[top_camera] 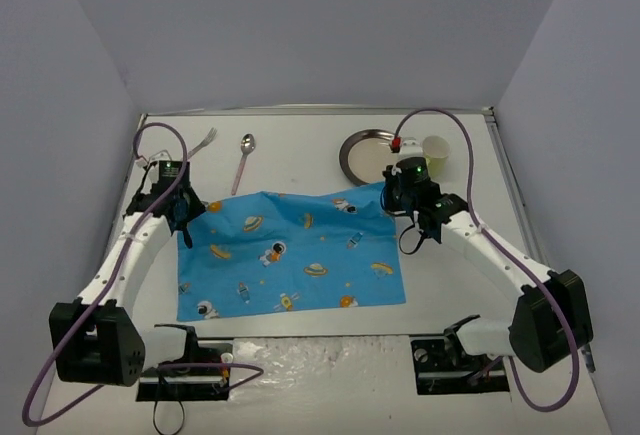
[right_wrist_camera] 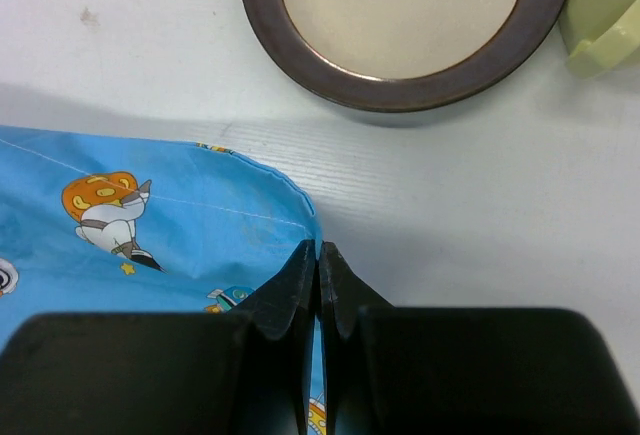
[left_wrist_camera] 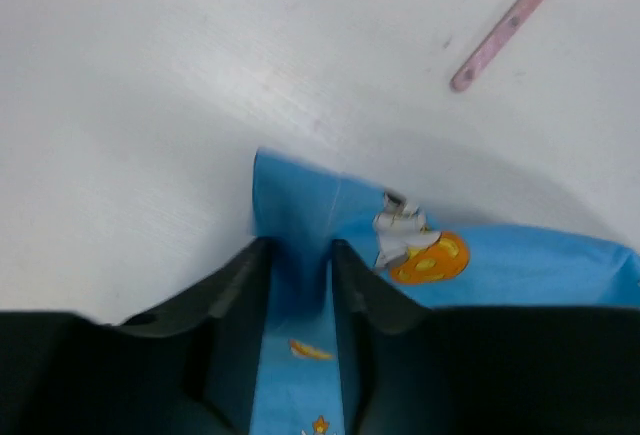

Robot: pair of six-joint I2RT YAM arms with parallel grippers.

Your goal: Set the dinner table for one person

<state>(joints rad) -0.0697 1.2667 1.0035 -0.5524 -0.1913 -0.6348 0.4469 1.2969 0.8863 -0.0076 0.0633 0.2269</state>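
Note:
The white dinner table (top_camera: 300,150) carries a blue cartoon-printed mat (top_camera: 290,255), spread out flat. My left gripper (top_camera: 184,215) is at the mat's far left corner. In the left wrist view the jaws (left_wrist_camera: 300,245) stand slightly apart, and the raised corner of the mat (left_wrist_camera: 290,190) lies between them. My right gripper (top_camera: 397,198) is at the far right corner. In the right wrist view it (right_wrist_camera: 319,247) is shut tight on the mat's edge (right_wrist_camera: 150,205). A brown-rimmed plate (top_camera: 346,160) lies just beyond it, also in the right wrist view (right_wrist_camera: 400,95).
A pale green cup (top_camera: 437,148) stands right of the plate and shows in the right wrist view (right_wrist_camera: 605,25). A pink-handled spoon (top_camera: 243,163) and a fork (top_camera: 205,139) lie at the far left. The spoon handle (left_wrist_camera: 510,25) shows in the left wrist view. Grey walls enclose the table.

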